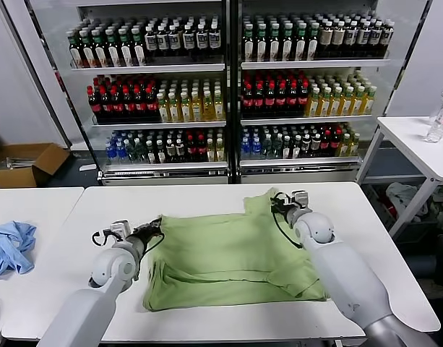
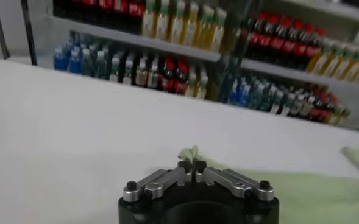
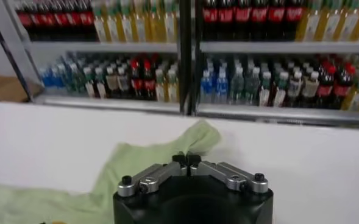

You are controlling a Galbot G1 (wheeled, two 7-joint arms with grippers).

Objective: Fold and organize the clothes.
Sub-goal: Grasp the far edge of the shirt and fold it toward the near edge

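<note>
the left gripper (image 1: 157, 226) is pinched tight on the far left corner of the green shirt (image 1: 228, 256). the right gripper (image 1: 277, 204) is pinched tight on the shirt's far right part, by a sleeve. the shirt lies spread on the white table (image 1: 207, 199), partly folded. a blue cloth (image 1: 10, 246) sits far off on the left.

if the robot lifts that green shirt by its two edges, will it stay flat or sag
Probably sag: the green shirt lies limp with soft folds. The pinches of the left gripper and right gripper likely hold. It looks light and may drag on the table.
</note>
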